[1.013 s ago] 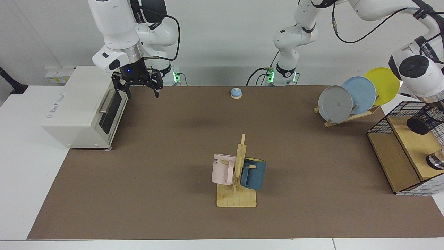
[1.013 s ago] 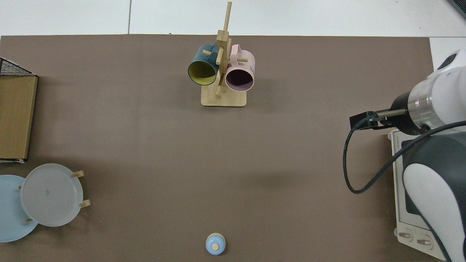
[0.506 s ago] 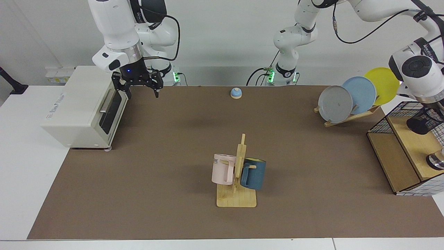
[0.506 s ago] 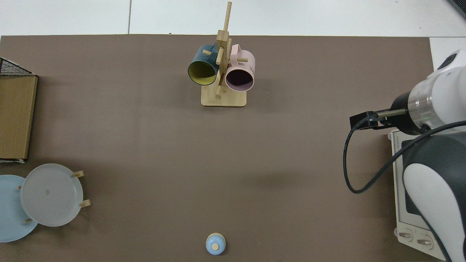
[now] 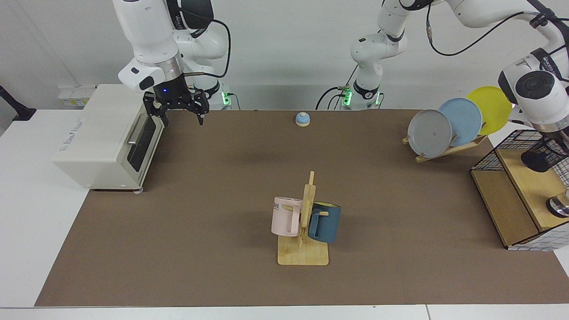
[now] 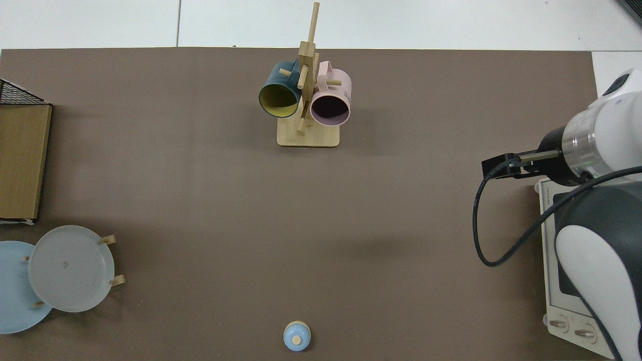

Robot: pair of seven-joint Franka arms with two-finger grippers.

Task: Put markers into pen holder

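Fingers [image 5: 201, 114] of the right gripper [image 5: 177, 110] are spread apart and empty. It hangs above the far edge of the brown mat [image 5: 213, 191], just beside the toaster oven [image 5: 102, 138]. That arm is waiting.

Facing view: the left arm reaches out to the wooden shelf [image 5: 506, 200] at the picture's edge. The left gripper [image 5: 555, 134] is mostly hidden under its wrist and behind mesh, so I cannot tell its state. The pen holder [image 5: 543, 154] sits right below it, over the shelf's top board and tilted, with its dark mouth turned toward the camera. It looks lifted or gripped, but contact isn't visible. No marker shows anywhere, neither on the mat nor poking out of the holder.

My read: progress is unclear. Either the marker is already inside and hidden, or it's out of frame. The holder needs to end upright on the shelf, and any remaining markers have to be found.

The mat covers most of the white tabletop [image 5: 26, 213]. On it are a mug rack [image 5: 304, 249] with a pink mug [image 5: 284, 216] and a blue mug [image 5: 326, 222], a plate rack with plates [image 5: 458, 120] and a small bell [image 5: 302, 119]. A plain white wall is behind.

Top view: the right arm [image 6: 602, 145] is over the toaster oven [image 6: 551, 260], with its gripper partly in view. Only the shelf's edge [image 6: 20, 160] shows. The holder, the marker and the left arm are out of frame. The mat [image 6: 321, 225] is bare in the middle.
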